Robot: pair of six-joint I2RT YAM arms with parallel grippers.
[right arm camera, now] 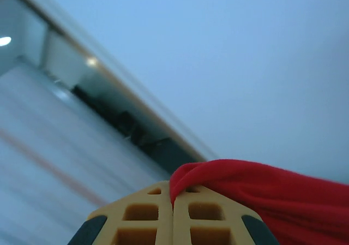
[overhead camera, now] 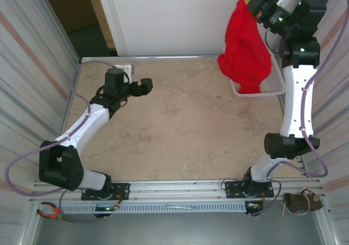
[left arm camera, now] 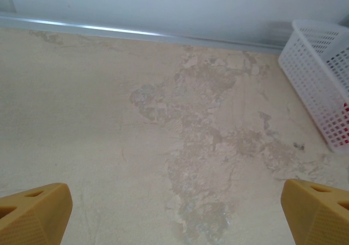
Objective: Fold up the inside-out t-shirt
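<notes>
Over the far half of the desk my left tool [overhead camera: 144, 87] hangs idle, jaws apart. Far right, my right tool [overhead camera: 255, 6] is clamped on the shirt [overhead camera: 244, 46], held high, its tail in the basket [overhead camera: 276, 82]. No fold made yet.

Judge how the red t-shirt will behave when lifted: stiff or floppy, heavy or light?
Probably floppy: the t-shirt hangs in loose folds from the right tool. Likely light: one pinch holds it. Its lower end might snag the basket.
</notes>
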